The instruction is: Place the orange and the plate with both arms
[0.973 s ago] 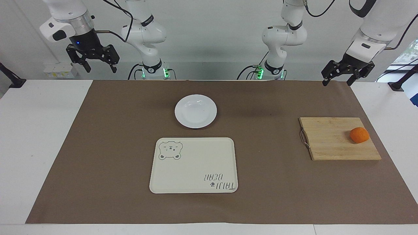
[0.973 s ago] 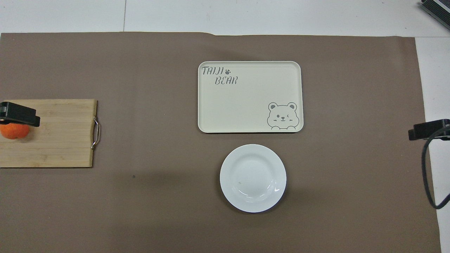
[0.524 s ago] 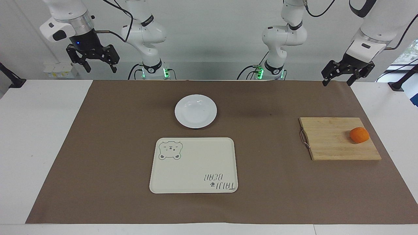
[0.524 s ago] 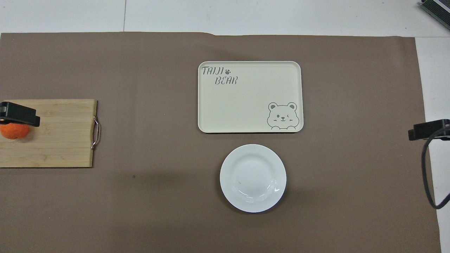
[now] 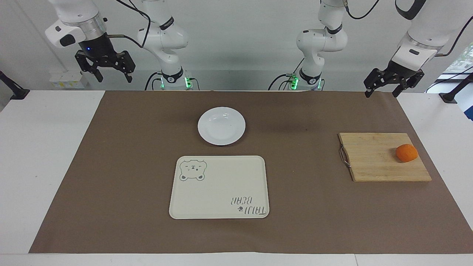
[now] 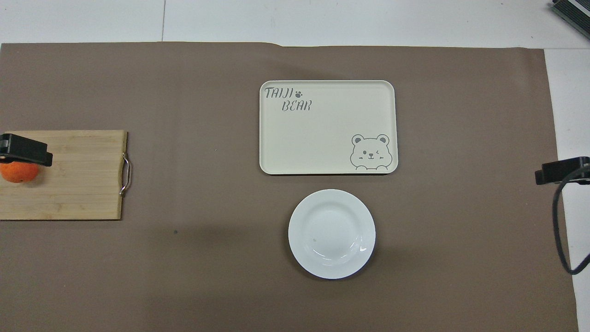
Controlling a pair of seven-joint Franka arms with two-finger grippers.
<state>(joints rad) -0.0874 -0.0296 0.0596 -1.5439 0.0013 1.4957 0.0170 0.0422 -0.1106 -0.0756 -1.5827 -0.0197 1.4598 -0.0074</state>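
Both pairs of jaws stand wide apart and hold nothing. The left gripper hangs in the air above the mat's edge at the left arm's end of the table; the right gripper hangs high at the right arm's end, over the white table close to the mat's corner. Both arms wait.

Counted: one orange, one plate, one tray, one cutting board, one brown mat, two arms with a gripper each.

Against the pictures of a second ago, the right gripper, the left gripper, the orange, the plate, the tray and the board have not shifted.

The orange is small, round, bright and matte. It lies on the cutting board near the board's edge toward the left arm's end of the table. The plate is round, glossy, plain white, with a shallow well catching small highlights. It rests on the mat near the table's middle, just beside the tray and nearer to the robots than it, well apart from the orange.
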